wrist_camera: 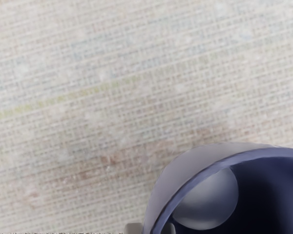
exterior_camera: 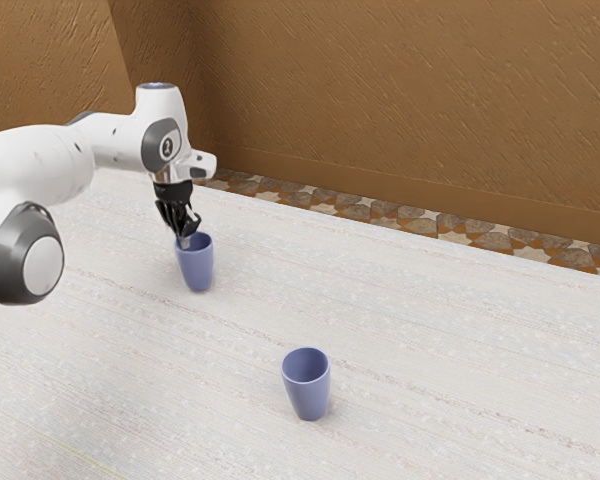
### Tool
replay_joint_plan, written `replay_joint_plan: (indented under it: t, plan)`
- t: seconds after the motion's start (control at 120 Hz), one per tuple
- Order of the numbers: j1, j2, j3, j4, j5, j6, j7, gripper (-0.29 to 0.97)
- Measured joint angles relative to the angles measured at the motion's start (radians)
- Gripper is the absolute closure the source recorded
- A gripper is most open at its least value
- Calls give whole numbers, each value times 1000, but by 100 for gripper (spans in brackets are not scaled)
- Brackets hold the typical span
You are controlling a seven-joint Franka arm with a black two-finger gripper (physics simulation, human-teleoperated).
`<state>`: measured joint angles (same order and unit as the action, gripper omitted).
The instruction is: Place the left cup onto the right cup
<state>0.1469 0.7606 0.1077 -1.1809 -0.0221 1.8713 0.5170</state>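
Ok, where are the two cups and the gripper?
far cup (exterior_camera: 195, 266): exterior view, its outer wall.
near cup (exterior_camera: 306, 390): exterior view, its outer wall.
gripper (exterior_camera: 184, 236): exterior view, its lower end.

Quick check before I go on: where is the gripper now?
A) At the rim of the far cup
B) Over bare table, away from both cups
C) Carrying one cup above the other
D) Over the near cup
A: in the exterior view the gripper sits at the rim of the far cup, while the near cup stands apart on the table.
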Motion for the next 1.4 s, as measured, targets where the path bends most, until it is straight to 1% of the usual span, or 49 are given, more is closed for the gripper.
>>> replay_joint_plan:
  t: [0.317,0.467,0.733,1.058,1.4]
  plan:
    - [-16,-80,-3,-14,4,-19,-1,78]
    - [-37,-125,-4,-20,6,-33,-1,78]
    - [-73,-213,-20,-91,7,-40,-2,78]
    - [-135,-360,-33,-216,10,-35,-5,78]
    - [-219,-393,-33,-228,13,-36,-5,78]
